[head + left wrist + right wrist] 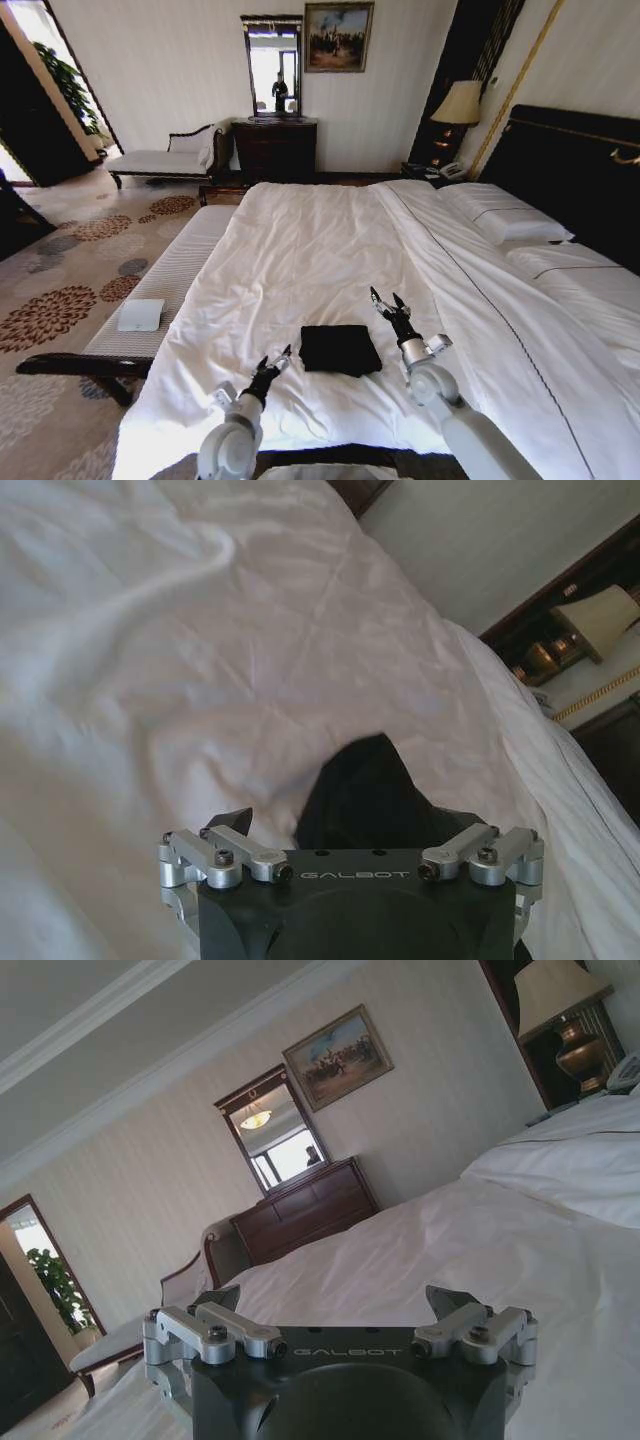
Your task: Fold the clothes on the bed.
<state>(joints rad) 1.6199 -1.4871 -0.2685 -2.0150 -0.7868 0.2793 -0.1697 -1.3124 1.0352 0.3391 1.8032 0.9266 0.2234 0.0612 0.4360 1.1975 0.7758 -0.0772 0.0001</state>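
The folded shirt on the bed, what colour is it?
Black; the shirt shows best in the head view.

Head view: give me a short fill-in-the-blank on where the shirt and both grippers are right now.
1. The black T-shirt lies folded into a compact ____ on the bed.
2. The T-shirt lies ____ the left gripper and the right gripper.
3. Both grippers' fingers are ____, holding nothing.
4. The bench runs along the bed's ____ side.

Missing words: rectangle; between; open; left
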